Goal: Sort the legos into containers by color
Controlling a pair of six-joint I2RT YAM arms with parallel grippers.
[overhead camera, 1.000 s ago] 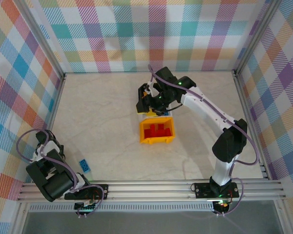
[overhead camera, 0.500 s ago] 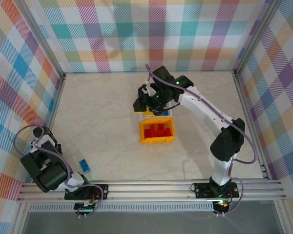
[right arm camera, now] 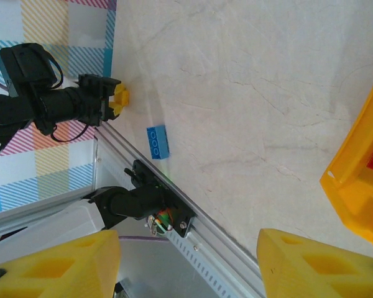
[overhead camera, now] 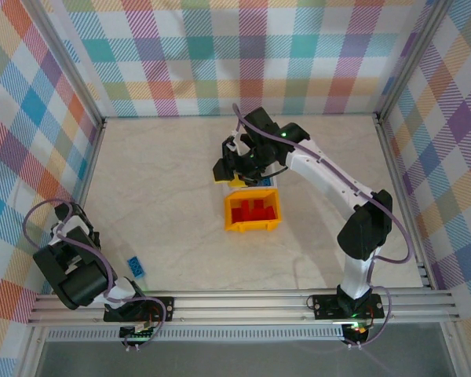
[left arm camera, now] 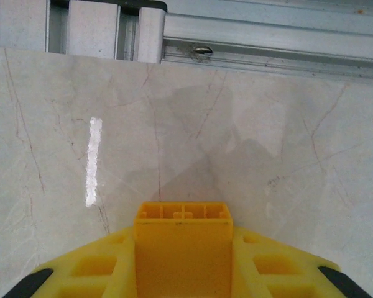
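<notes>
My left gripper (left arm camera: 183, 251) is shut on a yellow lego (left arm camera: 182, 217), held just above the table near the left rail. It also shows in the right wrist view (right arm camera: 117, 97). A blue lego (overhead camera: 136, 267) (right arm camera: 158, 142) lies flat on the table close to the front rail. The yellow container (overhead camera: 252, 228) (right arm camera: 354, 186) holds several red legos (overhead camera: 252, 209). My right gripper (overhead camera: 234, 163) (right arm camera: 186, 267) hovers open and empty over the far end of the row of containers, hiding most of the other two.
An aluminium rail (left arm camera: 261, 37) runs along the table edge just ahead of the left gripper. The front rail (overhead camera: 243, 302) and the arm bases lie along the near edge. Plaid walls (overhead camera: 243, 55) enclose the table on three sides.
My left gripper has closed on the yellow lego and the left arm has shifted only slightly. The right gripper has drifted slightly left over the containers.
</notes>
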